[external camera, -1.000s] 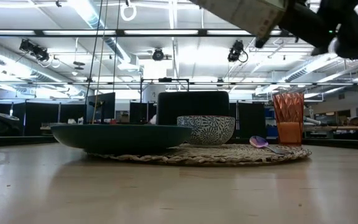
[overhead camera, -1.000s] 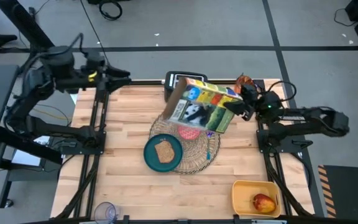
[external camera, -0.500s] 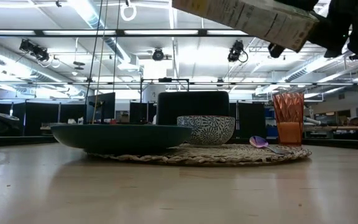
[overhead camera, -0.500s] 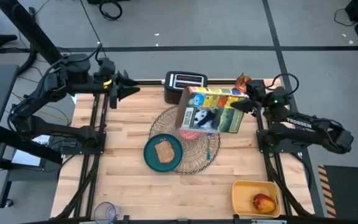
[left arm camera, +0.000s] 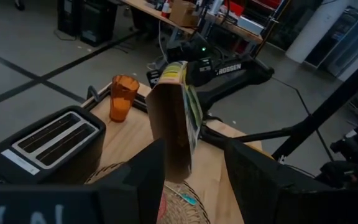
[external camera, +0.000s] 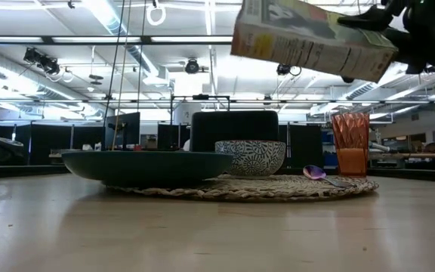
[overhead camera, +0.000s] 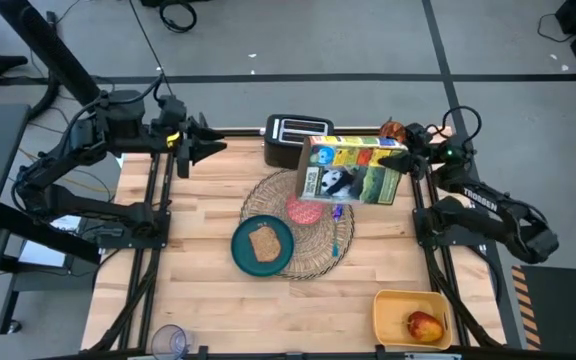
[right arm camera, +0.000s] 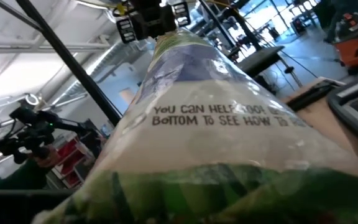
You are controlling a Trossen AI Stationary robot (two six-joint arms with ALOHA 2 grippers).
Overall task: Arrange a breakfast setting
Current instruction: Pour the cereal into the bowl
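My right gripper (overhead camera: 412,162) is shut on a colourful cereal box with a panda (overhead camera: 353,170), held in the air over the far right part of the woven placemat (overhead camera: 313,255). The box also shows in the low view (external camera: 308,38). On the mat lie a teal plate (overhead camera: 246,250) with a toast slice (overhead camera: 264,242), a pink bowl (overhead camera: 301,213) partly under the box, and a blue-handled spoon (overhead camera: 336,230). An orange cup (overhead camera: 392,130) stands at the far right. The apple (overhead camera: 424,325) lies in a yellow container. My left gripper (overhead camera: 206,147) is open and empty at the table's far left. My right gripper holds the cereal box by its end toward the table's right edge (overhead camera: 400,165). The fingers come about level from the right. The box is lifted clear above the mat, lying lengthwise and tilted (external camera: 353,53). The box hides the fingers in the wrist view.
A black toaster (overhead camera: 296,133) stands at the far edge behind the box. A yellow container (overhead camera: 393,305) sits at the near right. A clear cup (overhead camera: 168,340) stands at the near left corner. Bare wood (overhead camera: 193,200) lies left of the mat.
My right gripper has drawn the cereal box toward the table's right edge and turned it from a steep tip to nearly level; the bowl under it shows more. My left gripper has shifted a little toward the table's middle.
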